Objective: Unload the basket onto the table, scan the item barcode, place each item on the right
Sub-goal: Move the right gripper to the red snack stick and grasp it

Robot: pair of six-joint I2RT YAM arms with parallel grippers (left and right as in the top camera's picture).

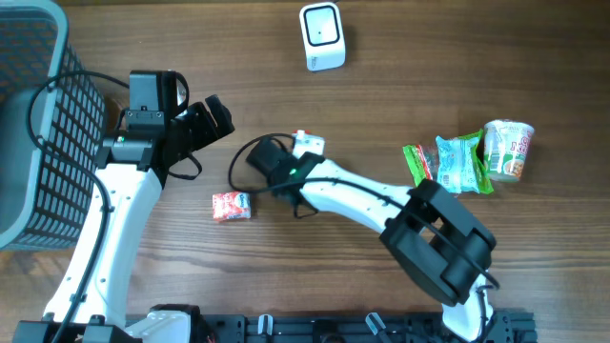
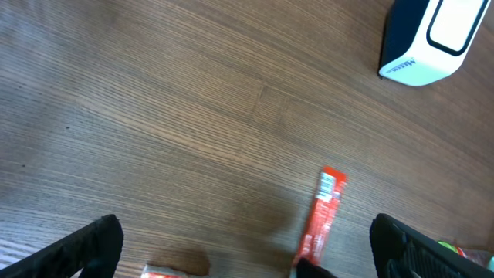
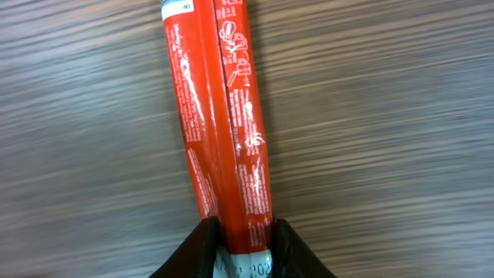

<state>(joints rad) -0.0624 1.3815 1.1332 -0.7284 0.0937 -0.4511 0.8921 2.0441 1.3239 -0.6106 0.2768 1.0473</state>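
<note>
Two arms work over a wooden counter (image 1: 400, 86); the right jaws are closing around the lower end of the red stick packet (image 3: 224, 116), one black fingertip (image 3: 202, 245) at each long side, and the packet lies flat on the counter near its middle, below and to the left of the white scanner (image 1: 322, 36); the left jaws stand wide apart, gripping nothing, hovering above bare wood between the basket and the stick packet; the grey mesh basket (image 1: 57, 124) sits at the counter's left edge, partly cut off by the frame, and every item in view lies outside it; a small red packet (image 1: 231, 206) rests just left of the right arm; two green packets (image 1: 462, 162) lie beside a sealed noodle cup (image 1: 508, 150) at the right, contents hidden.
</note>
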